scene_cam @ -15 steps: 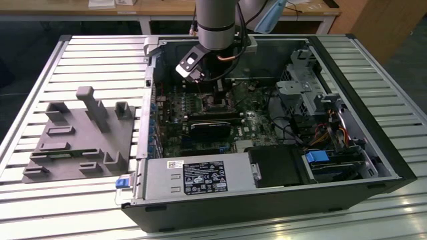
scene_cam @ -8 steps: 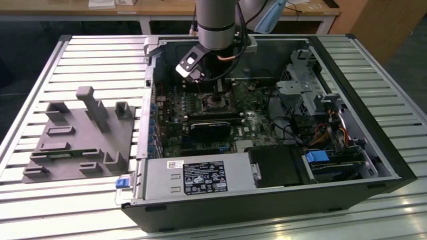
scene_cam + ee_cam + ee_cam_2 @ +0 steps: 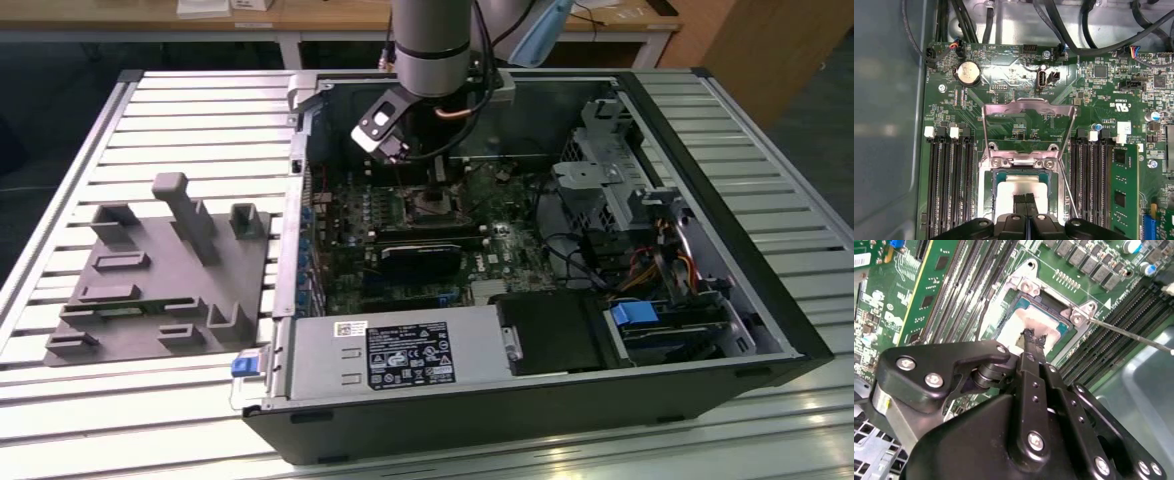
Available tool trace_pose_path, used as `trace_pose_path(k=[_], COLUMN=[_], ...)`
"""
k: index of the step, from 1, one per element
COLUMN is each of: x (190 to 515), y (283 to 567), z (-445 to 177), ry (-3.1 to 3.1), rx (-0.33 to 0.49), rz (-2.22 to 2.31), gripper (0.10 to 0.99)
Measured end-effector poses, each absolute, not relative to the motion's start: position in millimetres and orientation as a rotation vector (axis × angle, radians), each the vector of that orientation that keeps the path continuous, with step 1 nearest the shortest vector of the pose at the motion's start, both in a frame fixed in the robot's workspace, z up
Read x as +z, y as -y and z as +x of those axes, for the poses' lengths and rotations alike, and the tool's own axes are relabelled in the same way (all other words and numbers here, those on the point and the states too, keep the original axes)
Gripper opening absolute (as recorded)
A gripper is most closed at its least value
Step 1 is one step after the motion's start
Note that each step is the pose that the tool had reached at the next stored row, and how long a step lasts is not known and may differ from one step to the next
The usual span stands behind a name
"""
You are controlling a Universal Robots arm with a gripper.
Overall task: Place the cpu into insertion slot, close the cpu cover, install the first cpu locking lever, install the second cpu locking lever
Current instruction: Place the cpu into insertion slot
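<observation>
Our fingers are pressed together, pinching nothing, with their tips at the top of the cpu; we cannot tell whether they touch it or hang just above. The cpu lies in the slot right under them. The cover stands open beyond the tips, and a lever lies off to one side. We judge this to be the seating step: we press lightly and straight down at the centre, never sliding, and confirm the cpu sits flat inside the rim.
</observation>
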State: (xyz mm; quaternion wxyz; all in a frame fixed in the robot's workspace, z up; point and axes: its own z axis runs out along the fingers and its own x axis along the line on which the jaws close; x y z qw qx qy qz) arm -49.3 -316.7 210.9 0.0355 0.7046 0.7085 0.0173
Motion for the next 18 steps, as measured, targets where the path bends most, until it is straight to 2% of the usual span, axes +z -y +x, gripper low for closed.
trace_pose_path(k=[18], x=[246], y=[317], z=[-49], ry=[-2.180], rx=[0.063], rz=[2.168], gripper=[0.102])
